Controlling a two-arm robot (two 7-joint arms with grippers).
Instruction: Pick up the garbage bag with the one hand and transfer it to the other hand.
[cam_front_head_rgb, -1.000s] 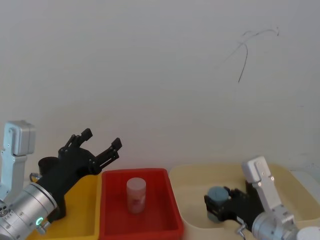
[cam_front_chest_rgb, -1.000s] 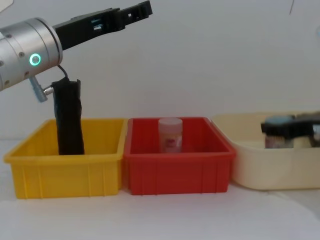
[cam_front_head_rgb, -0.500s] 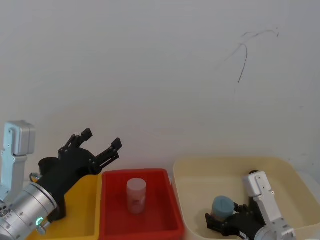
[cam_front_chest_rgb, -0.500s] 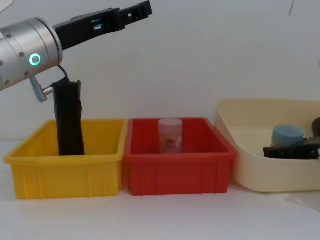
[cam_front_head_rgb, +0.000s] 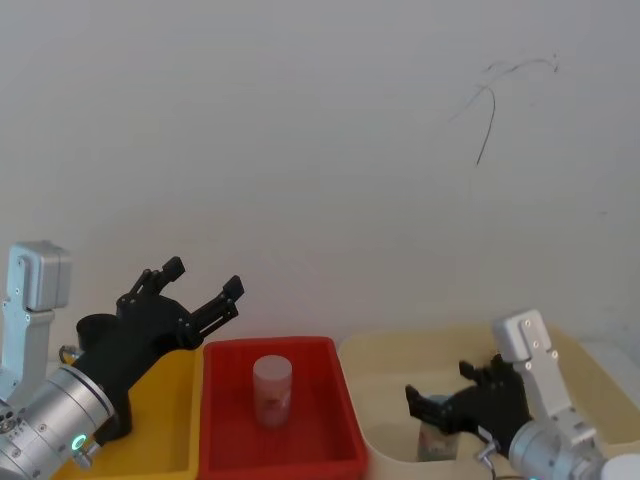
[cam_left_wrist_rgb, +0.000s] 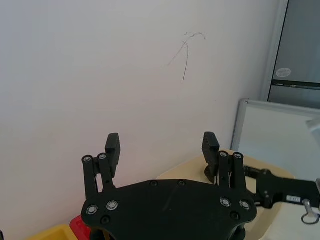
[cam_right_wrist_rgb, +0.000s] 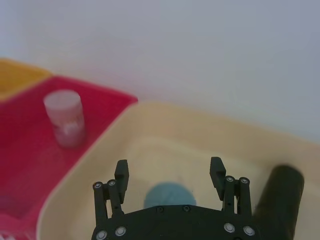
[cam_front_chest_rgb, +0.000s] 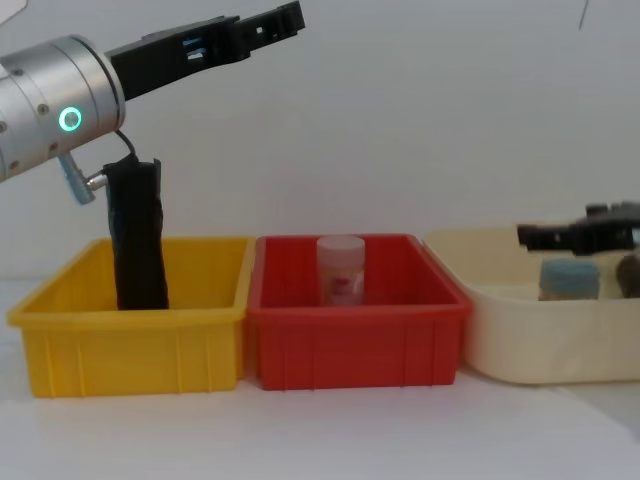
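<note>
The left gripper (cam_front_chest_rgb: 268, 20) is up high over the yellow bin (cam_front_chest_rgb: 130, 345), its fingers spread wide with nothing in them. I think it is waiting there until it can go down for a bag. The garbage bag (cam_front_chest_rgb: 138, 235) stands upright in the yellow bin, sticking up well past the rim.

The right gripper (cam_front_chest_rgb: 575, 236) sits low over the cream tub (cam_front_chest_rgb: 510, 330), fingers wide and empty too. In that tub are a blue-lidded jar (cam_right_wrist_rgb: 166, 195) and another black roll (cam_right_wrist_rgb: 277, 202). The red bin (cam_front_chest_rgb: 355, 340) in the middle has one pink-lidded jar (cam_front_chest_rgb: 341, 268).
</note>
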